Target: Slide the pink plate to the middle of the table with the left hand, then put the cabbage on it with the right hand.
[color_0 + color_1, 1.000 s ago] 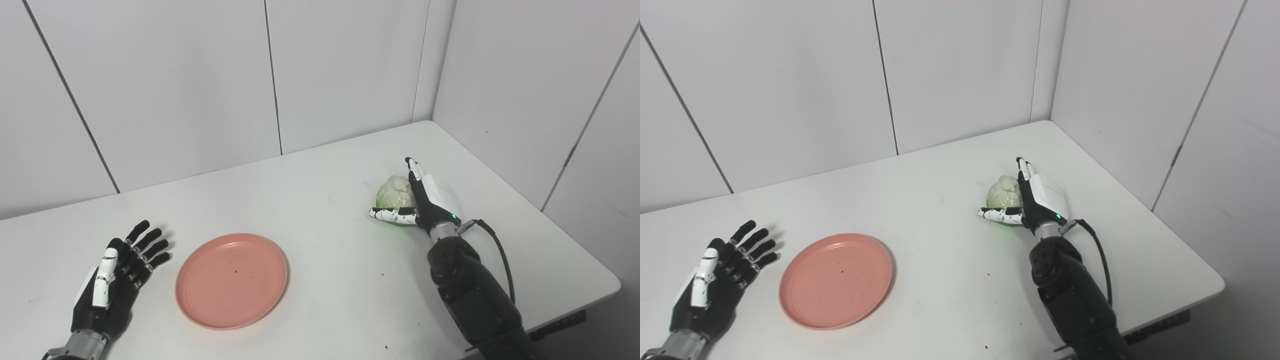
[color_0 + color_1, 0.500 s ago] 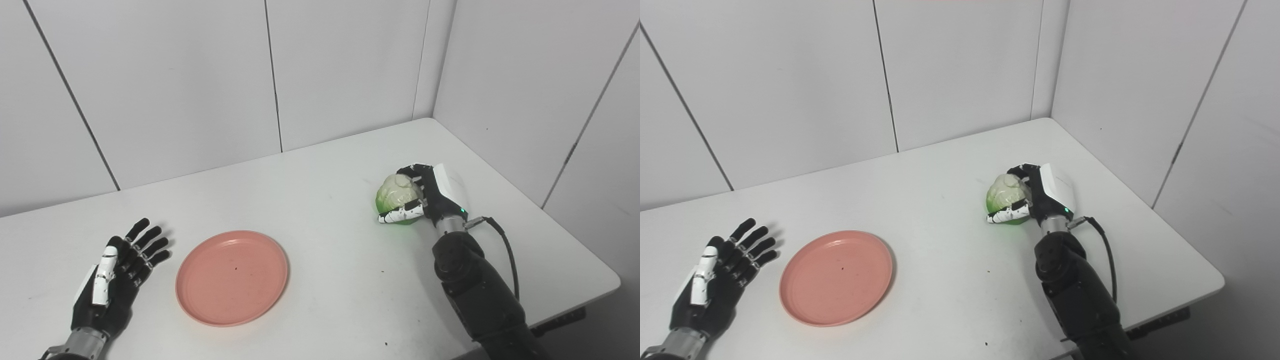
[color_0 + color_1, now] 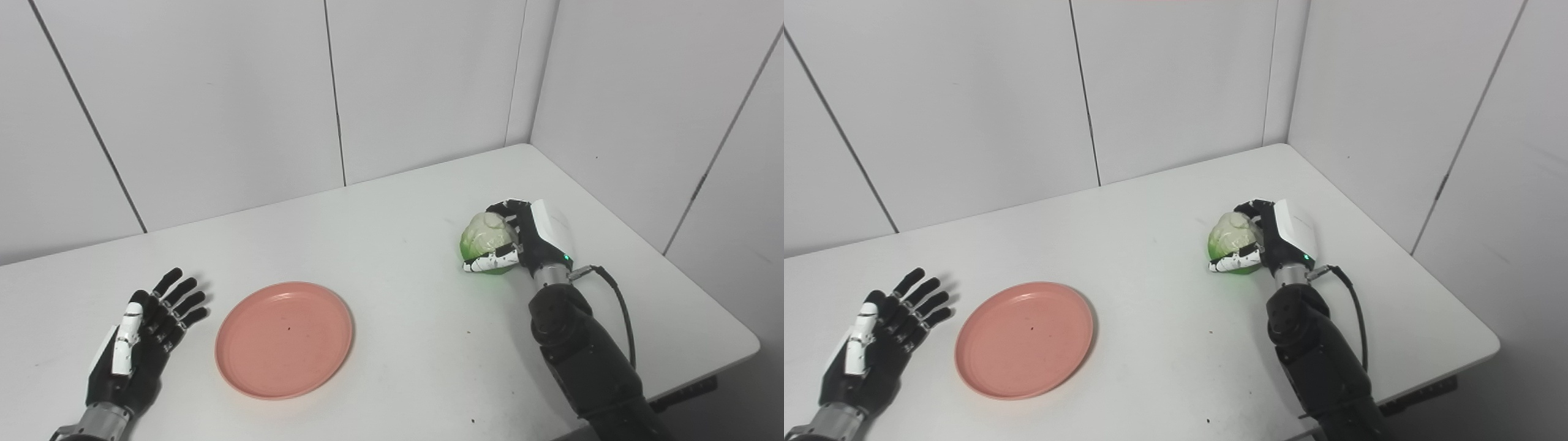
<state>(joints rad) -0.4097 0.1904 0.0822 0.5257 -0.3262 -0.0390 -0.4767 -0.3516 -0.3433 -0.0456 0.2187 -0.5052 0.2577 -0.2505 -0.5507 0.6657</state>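
The pink plate (image 3: 283, 340) lies flat on the white table (image 3: 398, 306), left of its middle. The cabbage (image 3: 484, 242), pale on top and green below, sits at the right side of the table. My right hand (image 3: 520, 242) is shut on the cabbage, fingers curled over its top and far side, thumb under its near side. The cabbage looks to be at or just above the table surface. My left hand (image 3: 138, 343) is open, fingers spread, resting left of the plate and apart from it.
White wall panels close off the back and right of the table. The table's right edge (image 3: 735, 331) is near my right forearm (image 3: 582, 361). A black cable (image 3: 618, 306) loops from the right wrist.
One second ago my right hand was open beside the cabbage; its fingers have since closed over it. In the last half second nothing visibly moved. The left hand and plate stayed in place.
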